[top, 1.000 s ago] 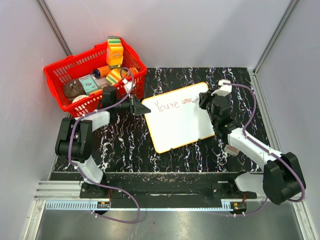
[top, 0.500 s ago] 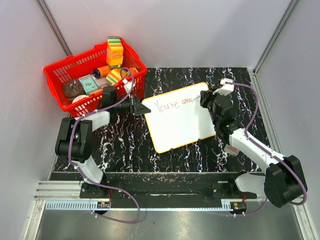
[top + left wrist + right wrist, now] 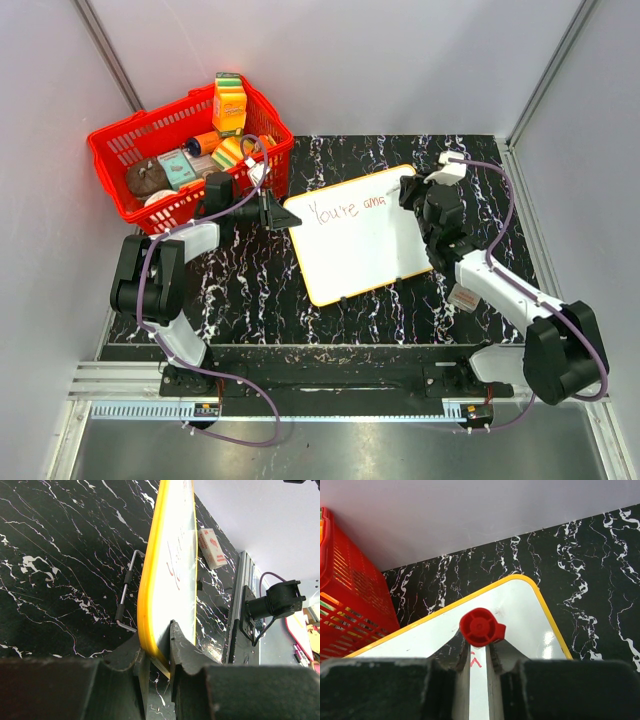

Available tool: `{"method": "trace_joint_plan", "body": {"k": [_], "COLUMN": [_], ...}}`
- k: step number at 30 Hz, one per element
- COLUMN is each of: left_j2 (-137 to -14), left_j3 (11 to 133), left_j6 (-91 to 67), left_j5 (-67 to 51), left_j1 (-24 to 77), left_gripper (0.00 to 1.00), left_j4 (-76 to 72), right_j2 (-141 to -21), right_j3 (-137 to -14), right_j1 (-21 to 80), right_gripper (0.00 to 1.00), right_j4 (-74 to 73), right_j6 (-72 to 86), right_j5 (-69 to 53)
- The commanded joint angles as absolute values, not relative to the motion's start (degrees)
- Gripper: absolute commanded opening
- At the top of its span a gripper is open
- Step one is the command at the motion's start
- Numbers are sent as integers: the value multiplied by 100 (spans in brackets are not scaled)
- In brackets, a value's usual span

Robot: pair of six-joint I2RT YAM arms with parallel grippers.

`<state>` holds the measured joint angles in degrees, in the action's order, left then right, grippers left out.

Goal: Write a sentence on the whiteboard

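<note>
The board [image 3: 360, 235] is lying at the middle of the black marbled counter [image 3: 250, 290], turned so its long edges are running from 8 toward 2 o'clock. The left hand [image 3: 272, 212] is reaching in from 9 o'clock and pinching the board's rim at its 10 o'clock corner. In the left wrist view its fingers [image 3: 182, 647] are pressing on either side of the yellow edge, and a bent wire bracket [image 3: 127, 592] is showing beside the board's underside. The sentence [image 3: 345, 208] is running in red along the board's far edge, reading "You're" with a few more letters after it. The right hand [image 3: 412, 195] is hanging over the board's 2 o'clock corner, its fingers pressing tight on a red marker [image 3: 481, 627] whose round end is facing the right wrist camera. The tip is hidden, so I cannot tell whether it is touching the board. A red basket [image 3: 108, 168] is sitting at 10 o'clock on the counter, just beside the left hand, holding an orange carton [image 3: 229, 105] and other packets.
</note>
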<state>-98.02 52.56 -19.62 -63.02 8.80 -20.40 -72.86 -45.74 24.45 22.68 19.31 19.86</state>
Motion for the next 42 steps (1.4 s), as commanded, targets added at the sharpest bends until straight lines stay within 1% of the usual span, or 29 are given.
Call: {"method": "trace_joint_plan", "body": {"k": [1, 11, 29, 42], "left_j2": [-10011, -10011, -10011, -10020], "left_j3": [5098, 5089, 5089, 5106], "left_j6": [-721, -703, -703, -686], "left_j5": [-5959, -5950, -5941, -5933], "left_j1": [1178, 1178, 1178, 1178], "left_gripper": [0, 0, 0, 0], "left_j4": [-1670, -1670, -1661, -1635], "right_j2": [-7365, -7550, -7471, -7374], "right_j3": [-4834, -4860, -4711, -4518], "right_j1": [2400, 2347, 2197, 2188], "right_gripper": [0, 0, 0, 0], "right_j4": [2575, 2584, 2329, 2197], "right_j6": [1907, 1969, 1960, 2127], "right_j5": [1943, 1925, 2153, 1688]}}
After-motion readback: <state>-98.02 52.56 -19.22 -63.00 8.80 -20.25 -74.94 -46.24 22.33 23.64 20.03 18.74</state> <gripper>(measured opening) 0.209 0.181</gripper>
